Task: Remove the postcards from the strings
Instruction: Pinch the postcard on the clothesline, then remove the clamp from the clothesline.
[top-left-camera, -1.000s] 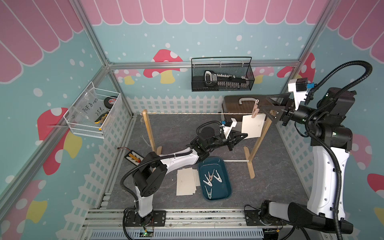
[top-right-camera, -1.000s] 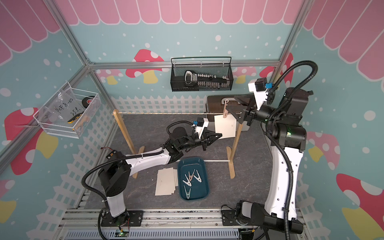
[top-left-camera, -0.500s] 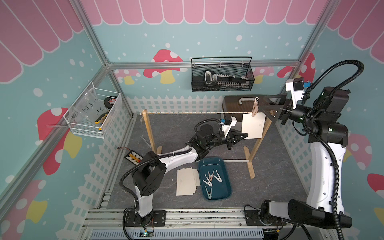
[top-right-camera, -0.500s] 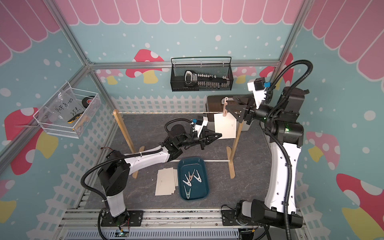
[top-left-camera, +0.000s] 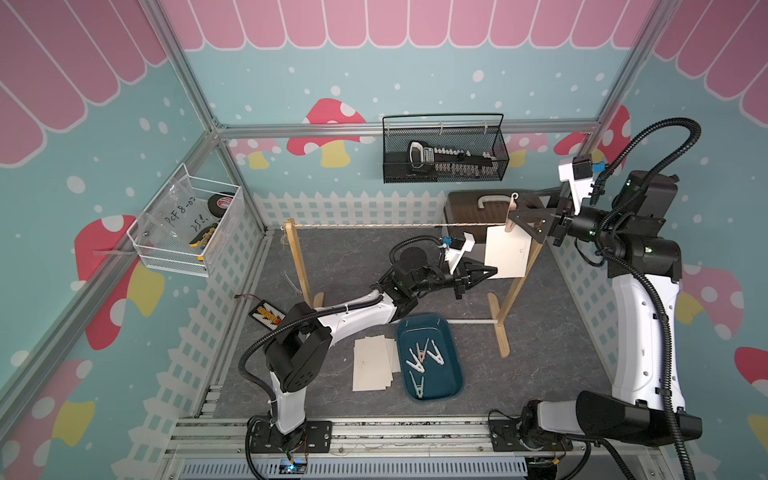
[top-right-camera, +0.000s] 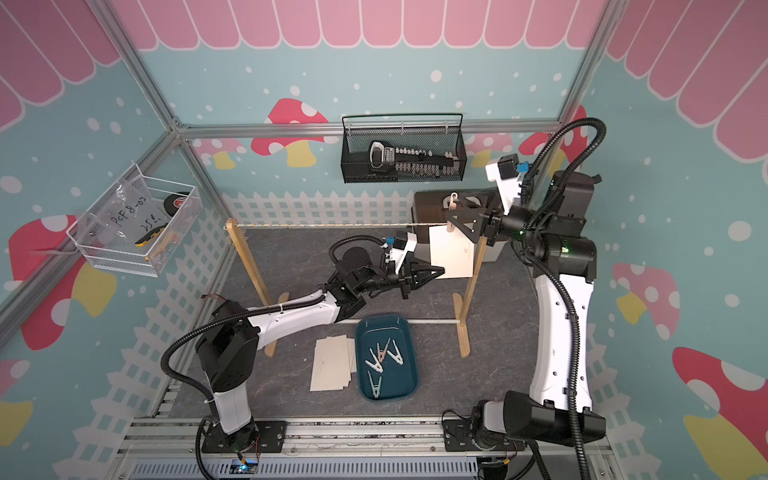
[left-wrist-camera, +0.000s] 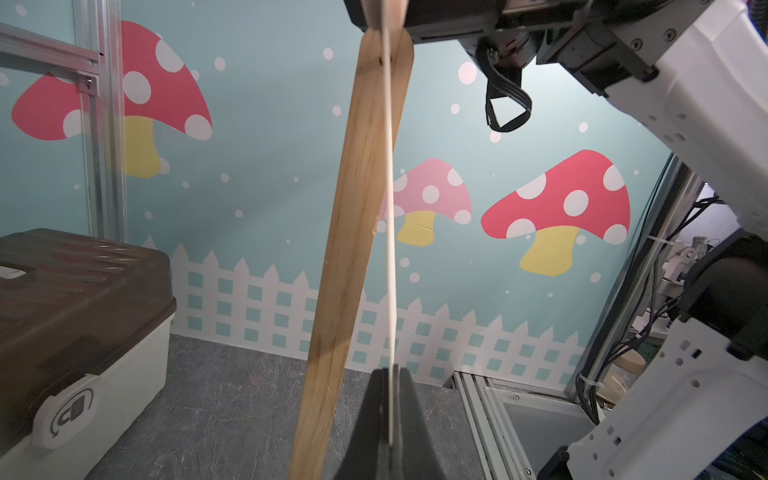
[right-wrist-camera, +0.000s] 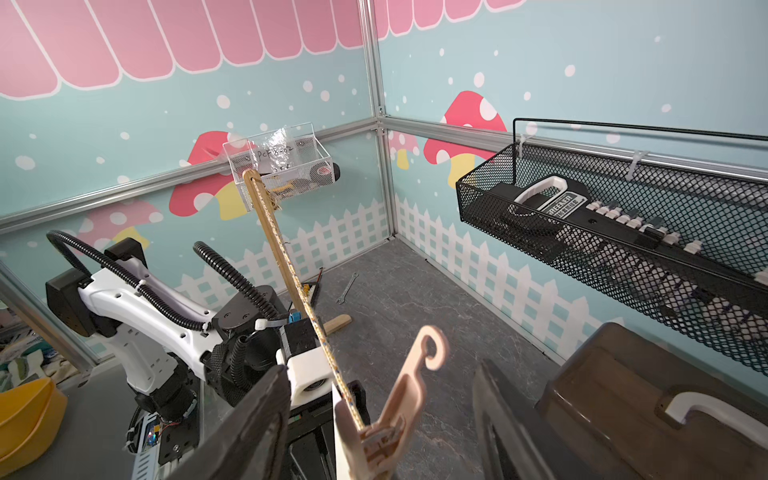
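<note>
My left claw (top-left-camera: 492, 271) pinches the postcard (top-left-camera: 507, 251), my right claw (right-wrist-camera: 380, 374) is spread around the peg (top-left-camera: 512, 205); tugging now could rip it.

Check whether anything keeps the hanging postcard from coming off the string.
Yes. A pink clothespin clips the postcard to the string beside the post on the robot's right. The left gripper is shut on the card's lower edge; the open right gripper straddles the clothespin, with nothing visible between them.
</note>
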